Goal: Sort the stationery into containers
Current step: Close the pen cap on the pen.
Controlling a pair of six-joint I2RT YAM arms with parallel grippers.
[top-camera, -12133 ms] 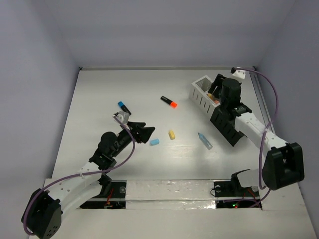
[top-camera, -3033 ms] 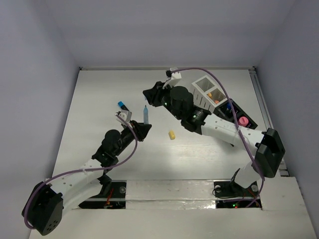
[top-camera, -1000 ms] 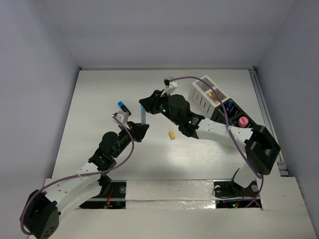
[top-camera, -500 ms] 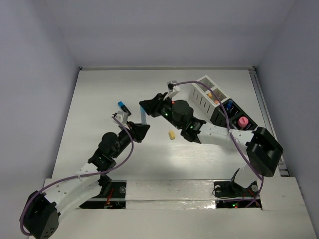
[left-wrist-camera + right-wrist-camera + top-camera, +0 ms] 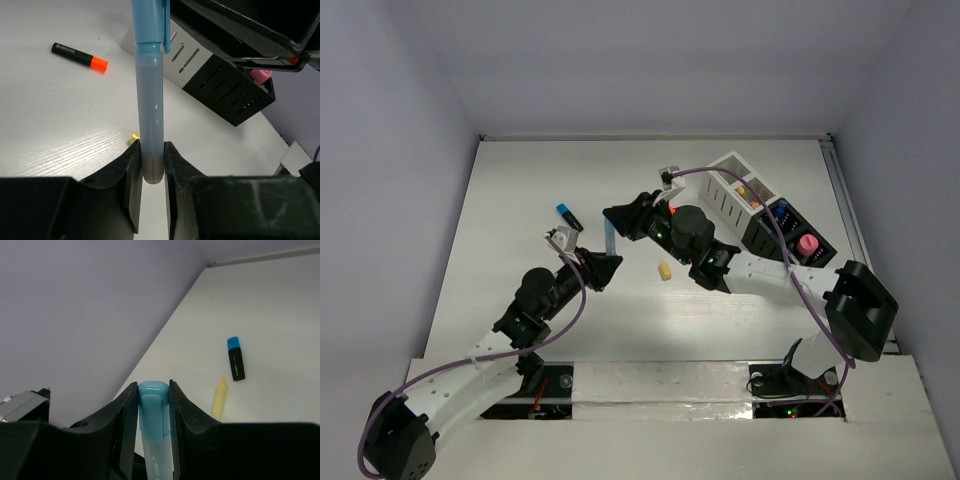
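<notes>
A pale blue marker [image 5: 610,241] hangs upright above the table, gripped at both ends. My left gripper [image 5: 604,262] is shut on its lower barrel end [image 5: 151,115], and my right gripper [image 5: 619,216] is shut on its capped top [image 5: 153,405]. A small yellow piece [image 5: 664,271] lies on the table just right of them. Left of them lies a black marker with a blue cap [image 5: 566,214], and a yellow marker [image 5: 218,398] rests beside it in the right wrist view. A black marker with an orange cap [image 5: 80,56] lies on the table. The containers [image 5: 728,186], white then black [image 5: 768,240], stand at the right.
A pink cylinder [image 5: 807,244] stands in a black box of the row, and coloured items show in the white boxes. My right arm stretches across the table from the right, in front of the containers. The table's side walls rise at the left and right.
Both grippers keep their hold on the pale blue marker. The right arm's elbow and forearm have swung a little to the right, and the marker has barely moved.
</notes>
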